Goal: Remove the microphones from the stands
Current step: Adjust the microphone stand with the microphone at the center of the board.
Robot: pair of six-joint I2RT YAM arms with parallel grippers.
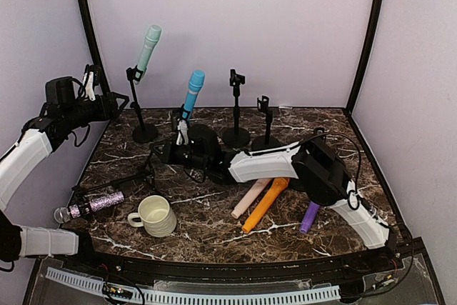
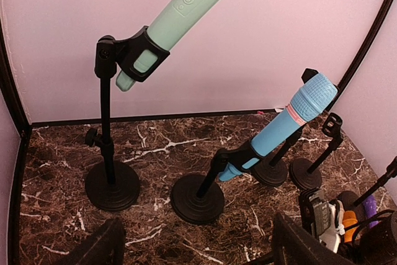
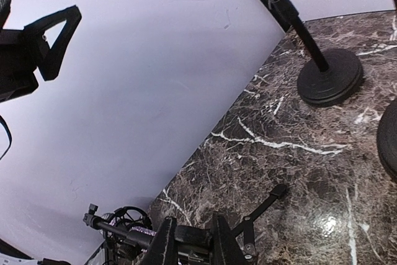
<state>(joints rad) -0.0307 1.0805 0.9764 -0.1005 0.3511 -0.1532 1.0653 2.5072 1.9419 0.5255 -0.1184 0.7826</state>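
The right hand [image 3: 192,221] is clamped shut on a black tripod stand [image 3: 263,204] that lies toppled on the marble surface [image 1: 214,212]. The glittery purple microphone [image 1: 96,203] lies to this hand's left, alongside the stand's pole. The left hand [image 2: 198,234] hangs open, facing a clipped mint-green microphone [image 2: 186,4].

A: Table [image 1: 207,228] – what's it showing?
B: It's showing dk brown marble w/ white veins. Walls [image 1: 285,26] are looking pale lilac.
A: Upright mics?
B: Mint mic [image 1: 149,46] is showing pale green. Blue mic [image 1: 193,91] is wearing a pink band.
A: Lying ones?
B: Pink mic [image 1: 250,198], orange mic [image 1: 265,205], purple mic [image 1: 310,217]. Glitter mic [image 1: 100,201] is sparkling silver-purple.
A: Rest?
B: Stands [image 1: 235,136] are showing black, mug [image 1: 155,215] cream, arms [image 1: 260,164] white & black.
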